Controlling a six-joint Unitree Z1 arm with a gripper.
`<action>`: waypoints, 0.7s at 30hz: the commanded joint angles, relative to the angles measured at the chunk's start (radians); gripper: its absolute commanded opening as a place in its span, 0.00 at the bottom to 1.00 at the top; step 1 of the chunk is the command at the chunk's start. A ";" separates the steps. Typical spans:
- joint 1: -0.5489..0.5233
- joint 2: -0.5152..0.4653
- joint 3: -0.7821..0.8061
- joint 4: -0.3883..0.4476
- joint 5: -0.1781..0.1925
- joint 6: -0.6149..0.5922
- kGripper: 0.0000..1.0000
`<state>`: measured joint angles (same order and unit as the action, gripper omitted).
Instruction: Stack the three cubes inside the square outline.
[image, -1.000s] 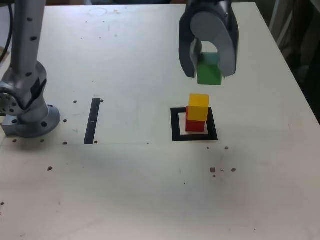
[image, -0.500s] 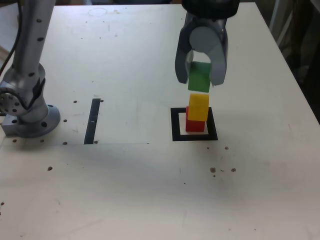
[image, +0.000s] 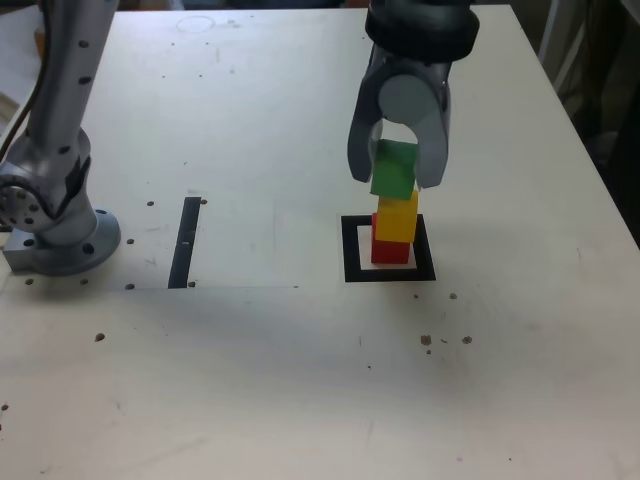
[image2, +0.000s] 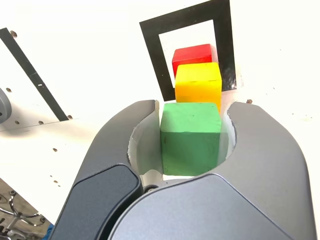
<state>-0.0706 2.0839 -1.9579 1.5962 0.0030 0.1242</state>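
green cube (image2: 190, 139), wrist view baring its top

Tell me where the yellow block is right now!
In the exterior view, the yellow block is right of the middle, on top of the red block, with the green block in the gripper partly hiding it.

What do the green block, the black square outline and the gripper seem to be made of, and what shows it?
Green block: perhaps painted wood, matte; flat colour, slightly worn edges, though plastic is possible.
Black square outline: probably tape or printed film, dull; it lies flat on the table.
Gripper: likely plastic or coated metal, smooth grey, with soft shading.
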 joint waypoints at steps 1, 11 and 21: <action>0.000 0.010 0.002 0.006 0.003 -0.001 0.11; 0.000 0.023 0.009 -0.008 0.016 0.001 0.14; 0.000 0.014 0.019 -0.014 0.016 -0.001 0.43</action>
<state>-0.0706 2.1045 -1.9426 1.5798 0.0183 0.1246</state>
